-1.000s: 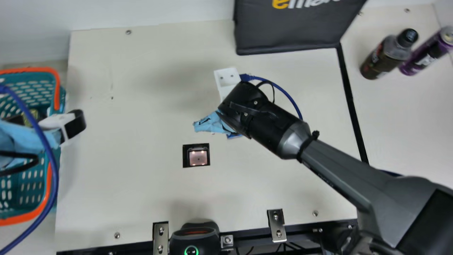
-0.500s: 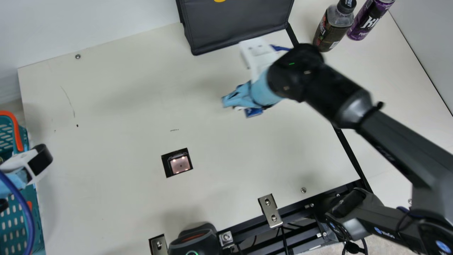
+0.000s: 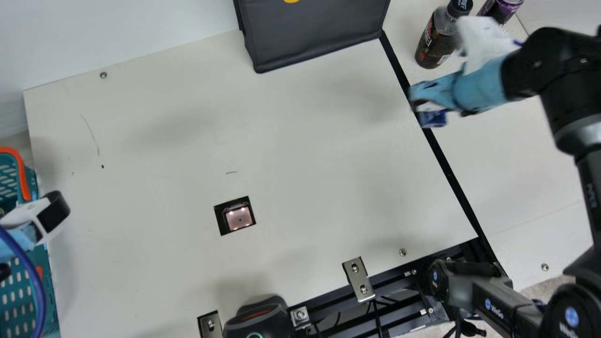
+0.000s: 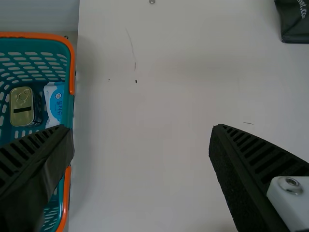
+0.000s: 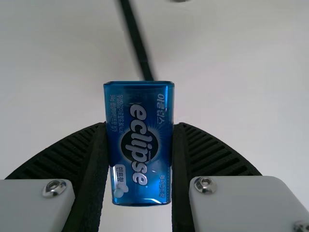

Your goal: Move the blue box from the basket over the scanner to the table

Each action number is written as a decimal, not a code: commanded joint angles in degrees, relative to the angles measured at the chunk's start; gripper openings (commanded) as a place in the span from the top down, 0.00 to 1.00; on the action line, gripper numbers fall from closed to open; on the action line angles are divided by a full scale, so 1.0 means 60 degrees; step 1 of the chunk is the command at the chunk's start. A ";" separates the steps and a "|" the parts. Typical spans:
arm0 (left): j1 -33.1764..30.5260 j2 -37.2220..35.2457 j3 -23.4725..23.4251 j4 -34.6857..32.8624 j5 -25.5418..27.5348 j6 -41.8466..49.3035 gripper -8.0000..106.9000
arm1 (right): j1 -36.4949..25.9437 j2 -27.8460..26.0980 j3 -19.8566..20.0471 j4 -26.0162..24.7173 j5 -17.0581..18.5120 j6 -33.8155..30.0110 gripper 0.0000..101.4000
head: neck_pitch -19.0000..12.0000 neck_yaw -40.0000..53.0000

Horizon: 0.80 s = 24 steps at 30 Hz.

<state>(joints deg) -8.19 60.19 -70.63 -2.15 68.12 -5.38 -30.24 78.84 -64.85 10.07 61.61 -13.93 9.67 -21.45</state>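
My right gripper is at the upper right in the main view, over the black seam right of the scanner, holding the blue box. In the right wrist view the right gripper is shut on the blue box, one ribbed finger against each side. The scanner window sits in the table near the main view's middle. My left gripper, seen by its white mount, is over the teal basket at the left edge. In its wrist view the left gripper stands open beside the basket.
Inside the basket are a gold-topped tin and a blue-and-white packet. A dark bag stands at the back. Behind the right gripper are a dark bottle and a purple can. A black device is at the front edge.
The camera turned between the first two pictures. Since then my right arm has swung rightward with the blue box, from above the main panel to the black seam. The left arm keeps still.
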 commanded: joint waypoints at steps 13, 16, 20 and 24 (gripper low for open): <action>0.0000 0.0000 0.0000 0.0000 0.0000 0.0000 0.15 | -0.3430 0.1947 -0.1205 -0.0417 -0.0987 -0.3209 1.00 | -0.0291 -0.0022; 0.0000 0.0000 0.0000 0.0000 0.0000 0.0000 0.15 | -0.3562 0.2276 -0.1277 -0.0355 -0.1257 -0.3714 1.00 | -0.0291 -0.0022; 0.0000 0.0000 0.0000 0.0000 0.0000 0.0000 0.15 | -0.3613 0.2703 -0.1281 -0.0272 -0.1706 -0.4321 1.00 | -0.0291 -0.0022; 0.0000 0.0000 0.0000 0.0000 0.0000 0.0000 0.15 | -0.3571 0.3059 -0.1213 -0.0229 -0.2158 -0.4823 1.00 | -0.0291 -0.0022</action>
<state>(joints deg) -8.19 60.19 -70.63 -2.15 68.12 -5.38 -51.81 96.69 -72.32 8.59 49.50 -41.69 9.67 -21.45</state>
